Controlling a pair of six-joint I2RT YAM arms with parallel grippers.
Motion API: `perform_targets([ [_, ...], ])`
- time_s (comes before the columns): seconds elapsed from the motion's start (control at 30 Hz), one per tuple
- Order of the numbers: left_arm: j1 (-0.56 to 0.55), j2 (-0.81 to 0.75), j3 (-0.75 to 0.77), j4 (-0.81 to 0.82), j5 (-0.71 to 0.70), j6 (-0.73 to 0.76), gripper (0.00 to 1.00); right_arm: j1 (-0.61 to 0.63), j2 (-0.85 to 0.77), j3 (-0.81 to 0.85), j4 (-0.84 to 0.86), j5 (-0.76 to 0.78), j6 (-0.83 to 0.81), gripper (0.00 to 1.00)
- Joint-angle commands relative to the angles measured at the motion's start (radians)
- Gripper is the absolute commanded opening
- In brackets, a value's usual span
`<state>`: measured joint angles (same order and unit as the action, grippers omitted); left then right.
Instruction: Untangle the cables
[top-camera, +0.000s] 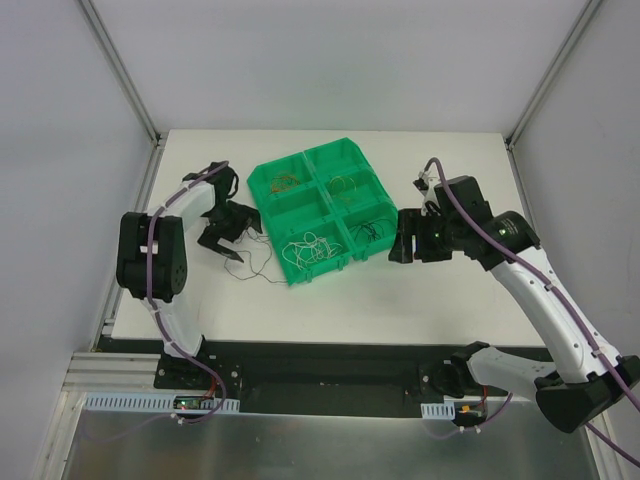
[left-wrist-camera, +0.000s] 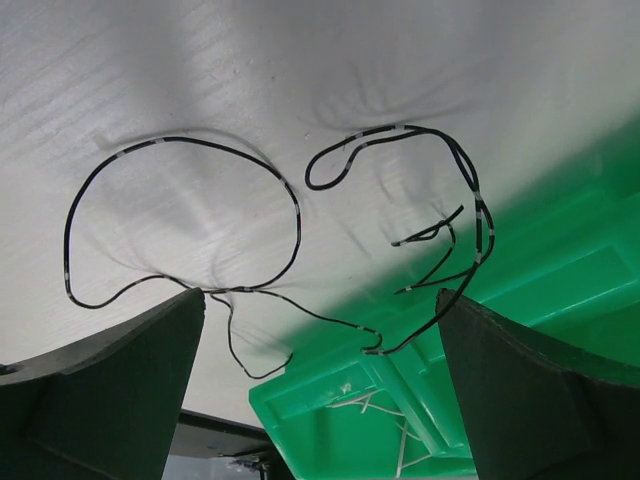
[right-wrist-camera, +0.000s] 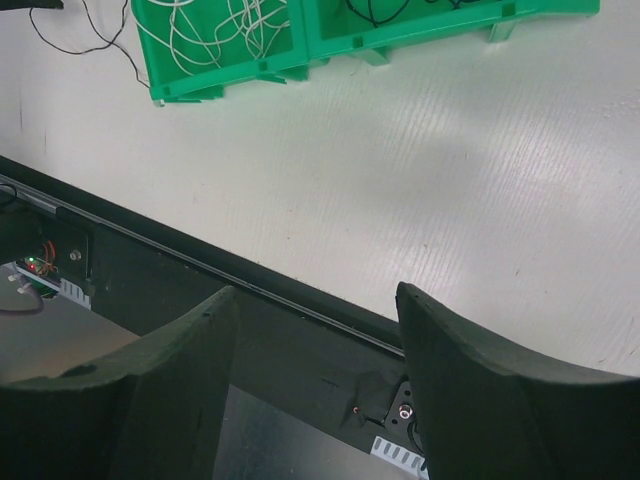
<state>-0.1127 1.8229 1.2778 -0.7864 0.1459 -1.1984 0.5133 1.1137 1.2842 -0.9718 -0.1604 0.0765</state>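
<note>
A green tray with six compartments stands mid-table. It holds white wires at its near left, black wires at its near right, orange wires and yellowish wires at the back. Thin black wires lie looped on the table left of the tray. In the left wrist view they curl on the white surface, and one end lies over the tray's edge. My left gripper is open and empty just above them. My right gripper is open and empty, right of the tray.
The right wrist view shows the tray's near wall with the white wires inside. Below it runs the table's dark front edge. Frame posts stand at the table's back corners.
</note>
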Motion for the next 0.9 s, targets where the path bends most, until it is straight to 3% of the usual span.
perform_targets([
  [0.0, -0.025, 0.022, 0.025, -0.034, -0.029, -0.067, 0.99, -0.009, -0.02, 0.009, -0.01, 0.022, -0.001, 0.66],
  [0.2, -0.05, 0.065, -0.011, 0.035, -0.038, -0.082, 0.92, -0.01, -0.006, 0.02, -0.008, 0.013, -0.006, 0.66],
  [0.43, -0.053, 0.018, -0.132, 0.199, -0.115, -0.084, 0.65, -0.012, -0.017, 0.014, -0.011, 0.01, -0.004, 0.66],
  [0.57, -0.05, 0.018, -0.152, 0.234, -0.106, -0.032, 0.33, -0.01, -0.02, 0.015, -0.013, 0.01, -0.004, 0.66],
  [0.63, -0.05, -0.008, -0.156, 0.234, -0.129, -0.004, 0.07, -0.01, -0.023, 0.017, -0.015, 0.012, -0.004, 0.66],
  [0.67, -0.048, -0.023, -0.159, 0.234, -0.138, 0.011, 0.01, -0.01, -0.026, 0.017, -0.015, 0.012, -0.004, 0.66],
  [0.87, -0.033, -0.184, -0.186, 0.223, -0.14, 0.118, 0.0, -0.01, -0.037, 0.015, -0.015, 0.015, -0.004, 0.66],
])
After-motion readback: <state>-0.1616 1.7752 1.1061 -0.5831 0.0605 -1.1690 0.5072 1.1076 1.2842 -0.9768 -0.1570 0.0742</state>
